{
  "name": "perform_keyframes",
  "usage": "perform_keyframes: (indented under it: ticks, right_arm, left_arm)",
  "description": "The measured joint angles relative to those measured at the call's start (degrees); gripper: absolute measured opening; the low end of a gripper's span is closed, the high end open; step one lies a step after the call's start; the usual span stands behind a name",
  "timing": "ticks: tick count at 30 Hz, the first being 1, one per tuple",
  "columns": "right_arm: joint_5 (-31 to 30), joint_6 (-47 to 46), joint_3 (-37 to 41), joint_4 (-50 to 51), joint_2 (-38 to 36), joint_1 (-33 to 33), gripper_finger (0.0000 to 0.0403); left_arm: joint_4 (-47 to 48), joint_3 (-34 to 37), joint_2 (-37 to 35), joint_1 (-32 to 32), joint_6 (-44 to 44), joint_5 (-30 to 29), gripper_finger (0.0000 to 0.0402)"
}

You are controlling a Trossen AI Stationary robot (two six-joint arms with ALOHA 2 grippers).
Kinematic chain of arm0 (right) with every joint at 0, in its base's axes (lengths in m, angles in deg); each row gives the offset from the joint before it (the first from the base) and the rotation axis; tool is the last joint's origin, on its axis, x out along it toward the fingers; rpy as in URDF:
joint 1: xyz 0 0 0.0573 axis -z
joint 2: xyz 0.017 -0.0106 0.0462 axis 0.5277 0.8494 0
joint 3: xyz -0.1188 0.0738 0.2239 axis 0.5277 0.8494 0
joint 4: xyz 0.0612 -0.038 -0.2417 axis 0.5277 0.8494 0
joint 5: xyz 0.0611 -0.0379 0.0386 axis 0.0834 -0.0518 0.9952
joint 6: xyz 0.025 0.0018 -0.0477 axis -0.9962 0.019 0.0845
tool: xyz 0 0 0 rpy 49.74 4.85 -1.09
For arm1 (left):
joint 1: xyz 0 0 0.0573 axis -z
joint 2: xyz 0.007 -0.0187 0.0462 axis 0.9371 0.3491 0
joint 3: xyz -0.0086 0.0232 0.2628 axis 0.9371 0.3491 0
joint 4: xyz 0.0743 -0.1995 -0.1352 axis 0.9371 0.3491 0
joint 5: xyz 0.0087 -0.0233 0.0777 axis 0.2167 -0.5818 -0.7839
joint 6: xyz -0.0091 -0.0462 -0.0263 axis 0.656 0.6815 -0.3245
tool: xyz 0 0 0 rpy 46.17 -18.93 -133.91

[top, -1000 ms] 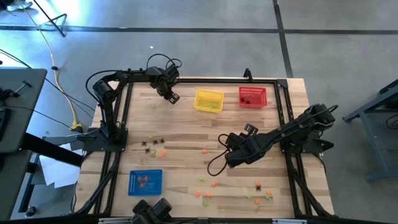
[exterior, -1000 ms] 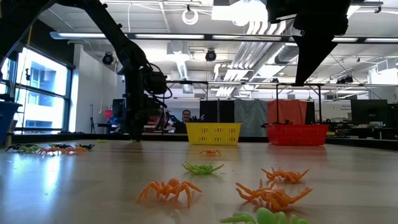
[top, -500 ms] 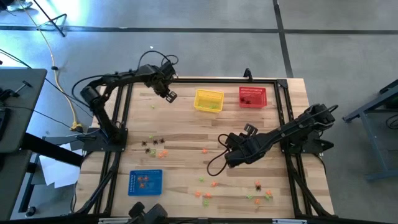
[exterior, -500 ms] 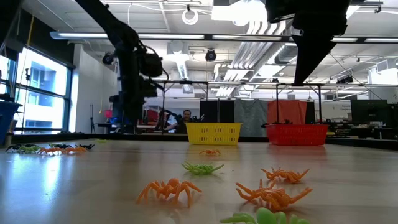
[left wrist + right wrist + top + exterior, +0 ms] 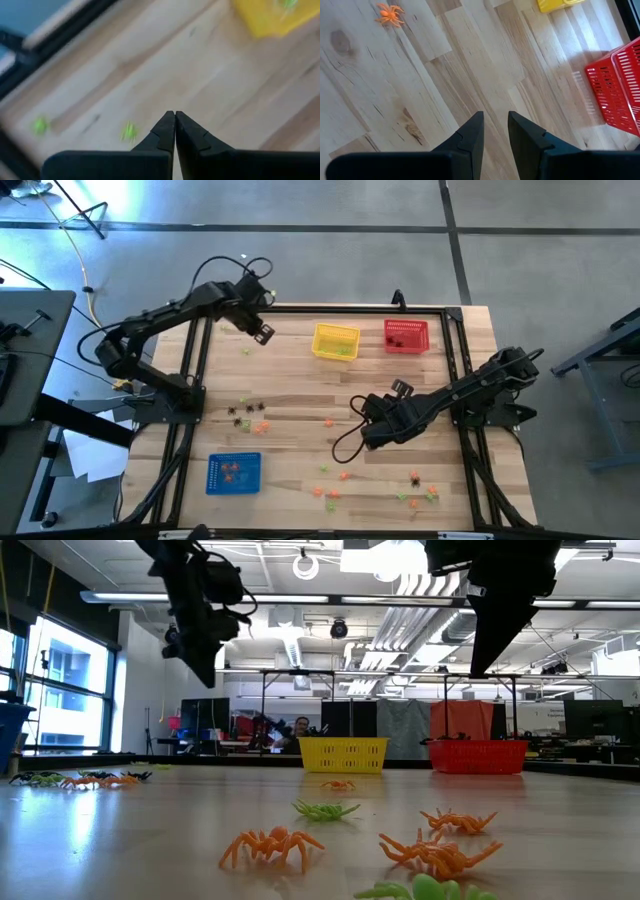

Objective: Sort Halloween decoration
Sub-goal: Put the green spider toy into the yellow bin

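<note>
One camera looks straight down, one level across the table (image 5: 300,395); wrist cameras face the boards closely.

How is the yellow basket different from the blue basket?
The yellow basket sits at the table's far edge, next to the red basket; the blue basket sits alone at the near edge on the left arm's side. The yellow basket has green trinkets in it; the blue basket has orange ones. The yellow basket looks tilted, the blue one lies square to the table. Both are small mesh baskets on the wooden table.
</note>
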Motion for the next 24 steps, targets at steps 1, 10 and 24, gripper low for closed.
perform_keyframes:
  ticks: [1,10,24]
  right_arm:
    - [0.0,0.0,0.0,0.0,0.0,0.0,0.0083]
    - [-0.02,0.46,0.0,-0.14,0.0,-0.13,0.0083]
    - [0.88,0.87,0.0,-0.52,0.0,-0.15,0.0083]
  left_arm:
    - [1.83,0.0,-0.02,0.0,0.02,-0.63,0.0]
    - [10.77,0.02,1.58,0.02,0.0,-4.08,0.0]
    - [-2.39,14.89,3.44,-0.87,-5.27,-5.01,0.0045]
